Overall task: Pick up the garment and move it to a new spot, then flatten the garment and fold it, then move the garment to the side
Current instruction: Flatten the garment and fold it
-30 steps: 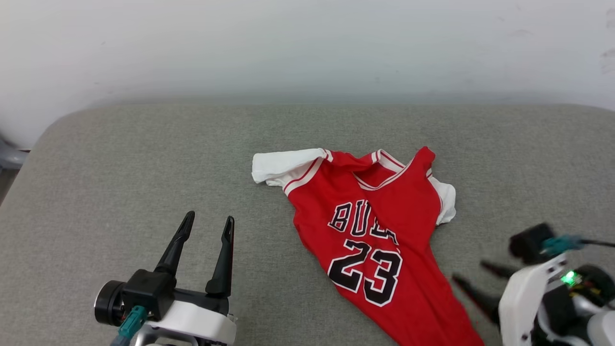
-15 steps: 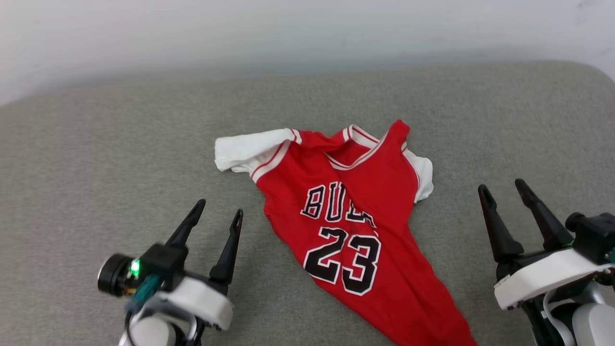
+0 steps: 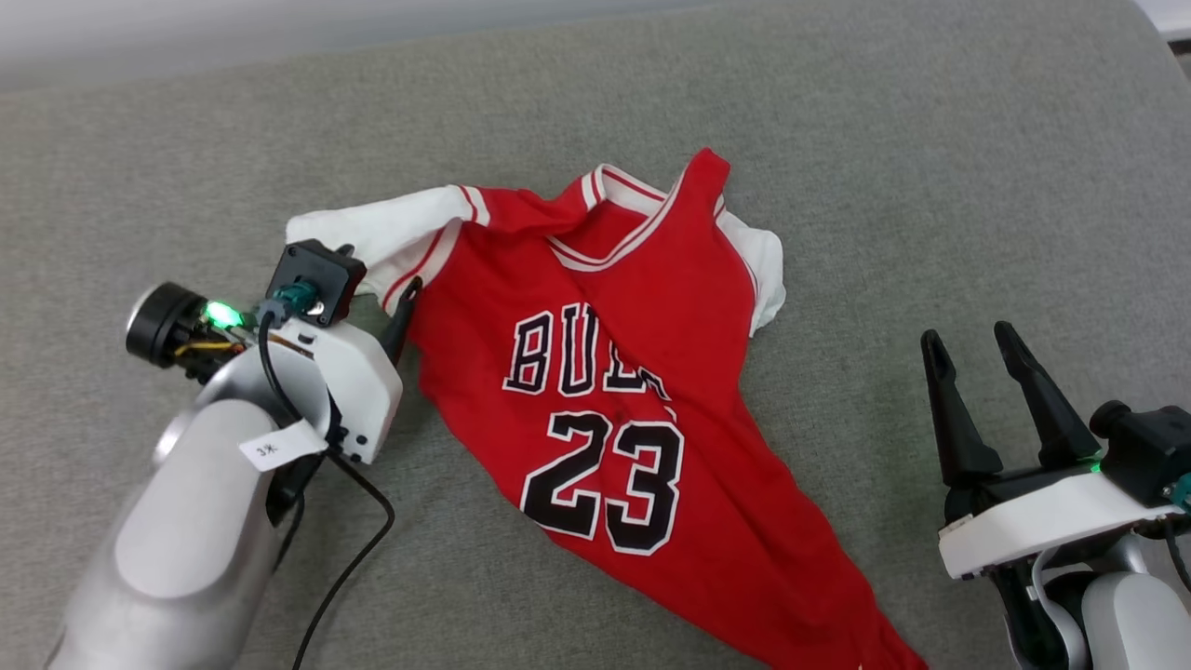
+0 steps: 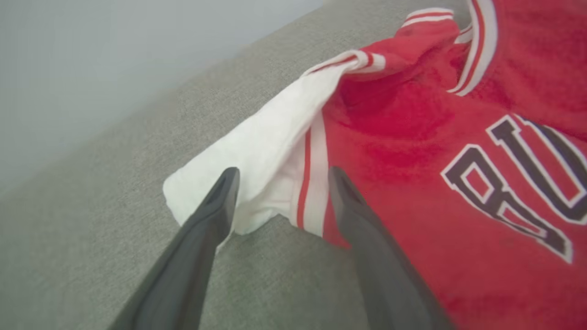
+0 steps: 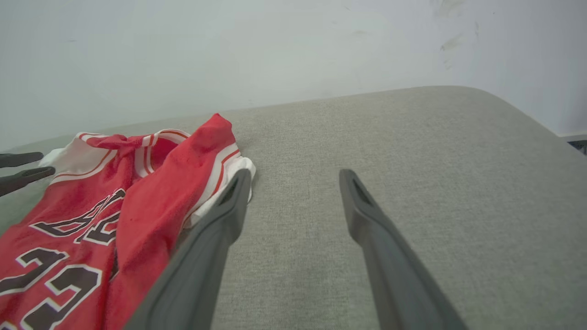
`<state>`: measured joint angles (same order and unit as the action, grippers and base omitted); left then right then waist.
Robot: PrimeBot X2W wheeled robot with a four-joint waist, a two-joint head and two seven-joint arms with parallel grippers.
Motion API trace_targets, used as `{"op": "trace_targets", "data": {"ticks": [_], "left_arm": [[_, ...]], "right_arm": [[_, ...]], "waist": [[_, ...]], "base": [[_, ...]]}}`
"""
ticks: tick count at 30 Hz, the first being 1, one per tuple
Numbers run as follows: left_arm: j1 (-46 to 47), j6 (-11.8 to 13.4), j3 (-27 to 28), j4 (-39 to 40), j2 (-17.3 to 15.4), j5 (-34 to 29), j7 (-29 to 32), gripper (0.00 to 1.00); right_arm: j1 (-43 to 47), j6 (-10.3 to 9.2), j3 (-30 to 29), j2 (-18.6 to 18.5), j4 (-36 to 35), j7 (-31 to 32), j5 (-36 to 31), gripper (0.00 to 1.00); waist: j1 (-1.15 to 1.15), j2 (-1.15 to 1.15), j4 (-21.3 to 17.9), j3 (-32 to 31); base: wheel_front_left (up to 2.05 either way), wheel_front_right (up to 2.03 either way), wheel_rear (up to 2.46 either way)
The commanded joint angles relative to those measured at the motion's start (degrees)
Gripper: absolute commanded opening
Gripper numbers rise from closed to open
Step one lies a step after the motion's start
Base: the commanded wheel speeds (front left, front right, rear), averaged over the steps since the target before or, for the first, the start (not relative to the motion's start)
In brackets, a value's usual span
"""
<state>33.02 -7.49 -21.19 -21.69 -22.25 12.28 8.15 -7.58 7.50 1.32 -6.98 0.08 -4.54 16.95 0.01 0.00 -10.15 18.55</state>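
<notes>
the garment [image 3: 614, 372], a red jersey with white sleeves and a black "23" on its front, lies face up on the grey, fabric-covered tabletop [image 3: 930, 140]. it is crumpled rather than flat. its collar points to the far edge, its body narrows into a twisted strip toward the near right, and a fold hides the end of the lettering above the number.

the left tool [image 3: 377, 270] is at the jersey's white sleeve [image 3: 372, 228], on the head view's left. in the left wrist view the left tool [image 4: 283, 176] has its jaws spread wide. one fingertip is over the white cloth, the other over the red body just past the striped trim [image 4: 314, 178]. the sleeve's lower edge lies between them and nothing is pinched. i cannot tell whether the tips touch the cloth. a green light [image 3: 219, 314] glows on that wrist and a black cable [image 3: 363, 540] hangs from it.

the right tool [image 3: 968, 340] sits well apart from the jersey on the near right. its jaws are spread wide and empty over bare fabric. in the right wrist view the right tool [image 5: 296, 178] points toward the pale wall [image 5: 229, 46], with the garment [image 5: 137, 206] off to its left.
</notes>
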Motion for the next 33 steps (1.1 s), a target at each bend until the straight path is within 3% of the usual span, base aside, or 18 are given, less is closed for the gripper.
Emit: {"op": "trace_targets", "data": {"ticks": [1, 11, 12, 13, 14, 26, 30, 33], "left_arm": [[0.82, 0.14, -0.14, -0.26, -0.29, -0.62, -0.43, 1.0], [6.25, 1.39, -1.51, -8.53, -0.64, -3.42, -3.92, 1.0], [6.52, 1.37, -1.52, -9.13, -0.37, -3.21, -4.65, 0.42], [6.77, 1.38, -1.6, -9.67, -0.18, -3.14, -5.37, 0.15], [6.97, 1.34, -1.75, -10.28, -0.07, -3.16, -6.03, 0.0], [3.16, 0.76, -2.01, -9.96, 1.55, 0.65, -13.86, 0.0], [-1.01, 0.33, -2.07, -3.34, 0.93, 5.26, -11.41, 0.0], [-4.3, 0.21, -1.63, 4.58, -1.37, 9.7, -6.73, 0.0]], "right_arm": [[-0.9, -0.02, 0.07, 0.34, 0.06, -0.31, -0.47, 1.0], [-1.92, -0.02, 0.88, 0.75, 1.55, -1.18, -0.71, 1.0], [-1.93, -0.03, 0.92, 0.75, 1.65, -1.16, -0.73, 1.0], [-1.92, -0.02, 0.92, 0.74, 1.7, -1.16, -0.71, 1.0], [-1.86, -0.02, 1.0, 0.7, 1.74, -1.11, -0.71, 1.0], [-0.47, -0.02, 1.13, -0.03, 1.91, 0.06, -0.9, 1.0], [0.64, -0.02, 0.6, -0.04, 1.77, 0.28, -0.62, 1.0], [0.87, -0.02, 0.68, -0.04, 1.83, 0.5, -0.53, 1.0]], "waist": [[-0.01, 0.0, -0.86, 1.09], [-0.01, 0.0, -0.84, 2.19], [-0.01, 0.0, -0.7, 2.12], [-0.01, 0.0, -0.49, 2.01], [-0.01, 0.0, -0.29, 1.87], [-0.01, 0.0, 2.76, -2.32], [-0.01, 0.0, 4.11, -3.98], [-0.01, 0.0, 4.9, -4.49]], "base": [[0.0, 0.0, 0.0], [0.0, 0.0, 0.0], [0.0, 0.0, 0.0], [0.0, 0.0, 0.0], [0.0, 0.0, 0.0], [0.0, 0.0, 0.0], [0.0, 0.0, 0.0], [0.0, 0.0, 0.0]]}}
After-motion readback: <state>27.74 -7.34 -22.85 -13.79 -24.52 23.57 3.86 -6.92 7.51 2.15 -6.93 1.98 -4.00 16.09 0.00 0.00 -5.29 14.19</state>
